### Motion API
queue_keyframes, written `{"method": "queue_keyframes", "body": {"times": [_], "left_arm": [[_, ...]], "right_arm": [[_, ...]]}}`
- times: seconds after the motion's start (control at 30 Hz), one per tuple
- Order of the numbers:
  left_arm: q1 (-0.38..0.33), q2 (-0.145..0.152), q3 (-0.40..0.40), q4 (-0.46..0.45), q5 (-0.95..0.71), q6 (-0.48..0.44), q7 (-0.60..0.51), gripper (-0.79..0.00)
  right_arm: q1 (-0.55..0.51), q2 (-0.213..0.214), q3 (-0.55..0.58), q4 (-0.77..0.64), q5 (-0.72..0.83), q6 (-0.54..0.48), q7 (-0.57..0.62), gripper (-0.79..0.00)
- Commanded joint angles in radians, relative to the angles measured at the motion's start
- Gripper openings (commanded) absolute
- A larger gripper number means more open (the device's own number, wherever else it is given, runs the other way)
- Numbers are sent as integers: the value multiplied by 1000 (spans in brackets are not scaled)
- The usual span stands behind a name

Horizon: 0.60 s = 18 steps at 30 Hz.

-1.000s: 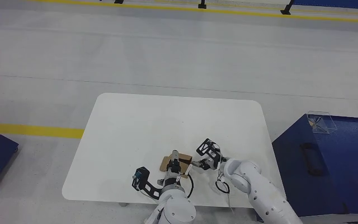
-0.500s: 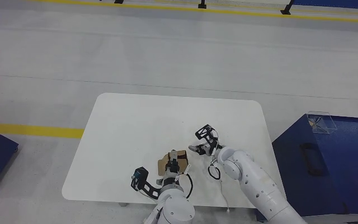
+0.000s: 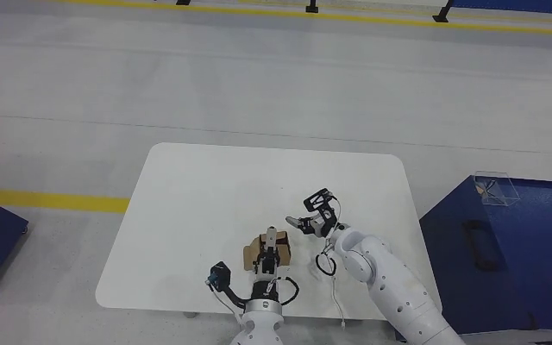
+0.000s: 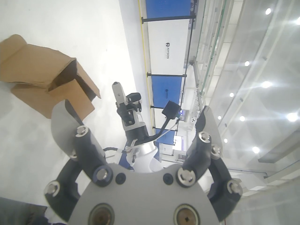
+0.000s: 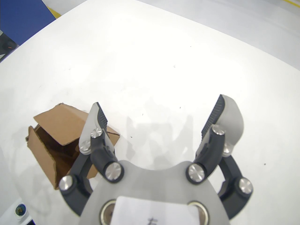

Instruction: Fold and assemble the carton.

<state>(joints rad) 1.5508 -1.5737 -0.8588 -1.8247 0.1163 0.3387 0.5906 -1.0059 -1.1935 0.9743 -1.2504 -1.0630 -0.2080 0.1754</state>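
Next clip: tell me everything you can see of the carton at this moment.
The carton is a small box of plain brown corrugated cardboard, only partly assembled. It lies on its side on the white table, near the robot's edge, with its open end showing a dark inside. Flaps stand loose around that opening, none folded shut. The open left gripper is close beside one flap; whether they touch cannot be told. The open right gripper is apart from it.

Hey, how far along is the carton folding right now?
Done: the carton is opened out into a box shape on the table. In hand: nothing; the left gripper and right gripper are both open, only the left close beside it. Left: the visible end gapes, flaps unfolded, so those need folding shut.
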Motion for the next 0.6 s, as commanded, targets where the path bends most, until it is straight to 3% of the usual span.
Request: {"method": "queue_keyframes", "body": {"times": [0.0, 0.13, 0.43, 0.57], "left_arm": [[0, 0, 0, 0, 1, 2, 0, 0], [0, -3, -16, 17, 46, -92, 74, 0], [69, 7, -65, 242, 26, -589, 82, 0], [75, 4, -74, 312, -28, -704, 70, 0]], "right_arm": [[-2, 0, 0, 0, -2, 4, -2, 0], [-29, -5, -7, -37, -71, 73, -115, 0], [-67, -15, -31, -54, -151, 73, -234, 0], [-62, -27, -59, -26, -170, 63, -237, 0]]}}
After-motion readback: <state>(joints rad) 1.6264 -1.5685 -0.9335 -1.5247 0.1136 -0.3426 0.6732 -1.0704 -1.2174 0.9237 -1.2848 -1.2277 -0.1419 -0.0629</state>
